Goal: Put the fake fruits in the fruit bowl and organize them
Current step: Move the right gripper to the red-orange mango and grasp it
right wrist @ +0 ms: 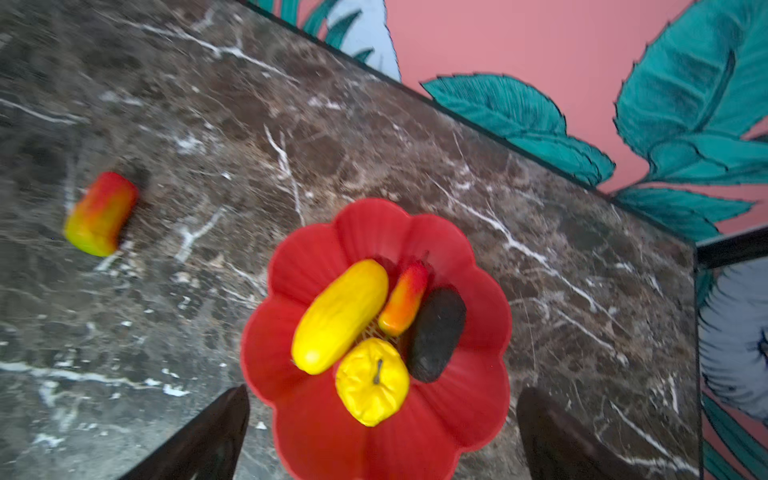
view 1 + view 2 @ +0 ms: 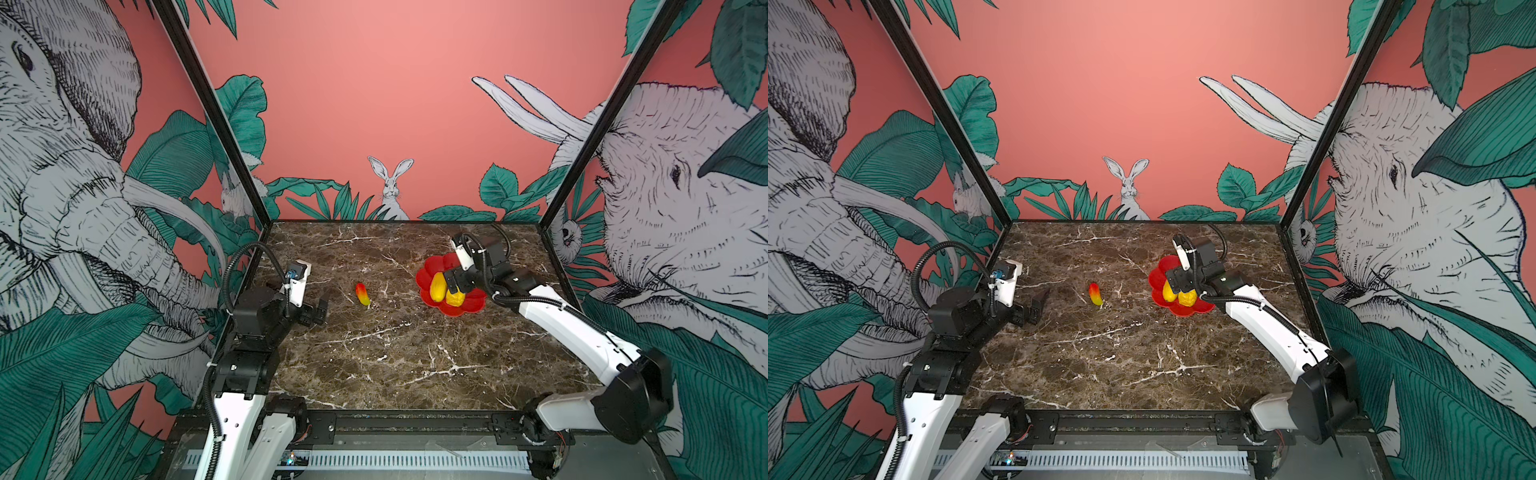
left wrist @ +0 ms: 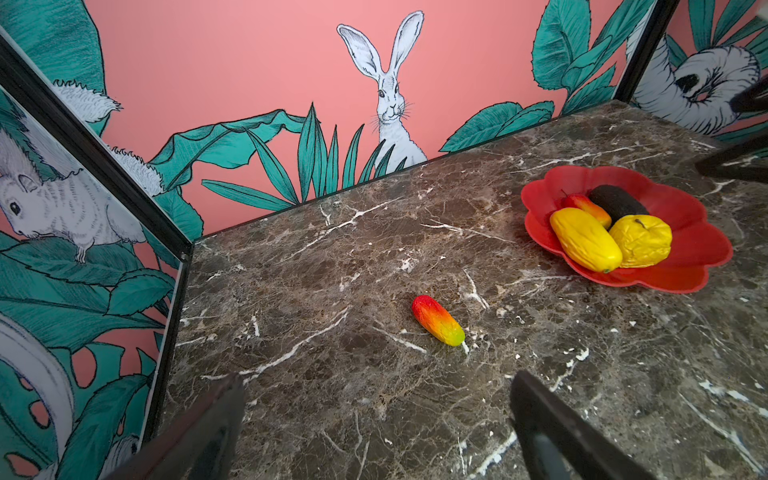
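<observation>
Fruits counted: you had five fake fruits in view, four inside the dish and one outside it.
Bowl: one red, flower-shaped fruit bowl (image 3: 698, 232) sat on the tabletop (image 2: 395, 353), toward the far right in both top views.
Yellow pieces: two. A long yellow oval (image 1: 340, 316) and a round yellow apple-like piece (image 1: 372, 382) lay in the bowl, touching each other.
Black piece: one black oval (image 1: 436, 334) lay in the bowl, just beside the apple-like piece.
Red-orange-yellow pieces: two. The bowl's slim fruit (image 1: 404, 299) lay between the long yellow oval and the black oval. The loose slim fruit (image 2: 363, 294) lay on the bare tabletop, left of the bowl and well apart from it.
Right jaws: your right jaws stood wide apart above the bowl, with nothing between them.
Left jaws: your left jaws also stood wide apart and empty, low over the left side of the tabletop. They were to the left of the loose slim fruit and not touching it.
</observation>
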Motion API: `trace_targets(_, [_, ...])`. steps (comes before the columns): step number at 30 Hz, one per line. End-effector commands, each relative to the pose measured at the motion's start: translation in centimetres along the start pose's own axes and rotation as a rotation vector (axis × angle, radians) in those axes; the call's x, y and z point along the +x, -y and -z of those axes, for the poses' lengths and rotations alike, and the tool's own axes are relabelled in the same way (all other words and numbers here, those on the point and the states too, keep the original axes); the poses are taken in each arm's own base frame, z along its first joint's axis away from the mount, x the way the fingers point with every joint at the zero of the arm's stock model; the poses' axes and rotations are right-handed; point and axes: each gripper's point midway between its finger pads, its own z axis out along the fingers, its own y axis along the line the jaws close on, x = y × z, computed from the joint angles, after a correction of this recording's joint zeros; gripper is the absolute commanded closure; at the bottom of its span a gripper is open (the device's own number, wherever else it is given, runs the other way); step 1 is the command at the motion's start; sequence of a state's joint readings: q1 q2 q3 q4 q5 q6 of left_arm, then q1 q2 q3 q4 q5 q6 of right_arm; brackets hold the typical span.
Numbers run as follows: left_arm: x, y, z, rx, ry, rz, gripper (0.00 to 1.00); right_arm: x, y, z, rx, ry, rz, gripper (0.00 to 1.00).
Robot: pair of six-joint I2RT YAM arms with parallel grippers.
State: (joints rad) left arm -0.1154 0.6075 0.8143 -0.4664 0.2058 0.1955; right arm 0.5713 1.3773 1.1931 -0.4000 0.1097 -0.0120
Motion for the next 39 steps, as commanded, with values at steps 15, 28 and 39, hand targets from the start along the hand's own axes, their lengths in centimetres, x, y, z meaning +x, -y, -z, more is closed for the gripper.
trace_targets(15, [0.3, 0.0, 0.1, -0.005, 0.001, -0.014, 0.0, -4.7, -19.4, -13.7, -0.419, -0.016, 0.052, 0.0])
trace_targets(28, [0.2, 0.1, 0.2, 0.0, 0.003, -0.013, 0.0, -3.1, -25.2, -19.6, -0.533, -0.066, -0.136, 0.18])
trace_targets(39, [0.3, 0.1, 0.2, -0.001, 0.002, -0.012, 0.0, -1.0, -26.0, -20.8, -0.493, -0.125, -0.111, 0.33])
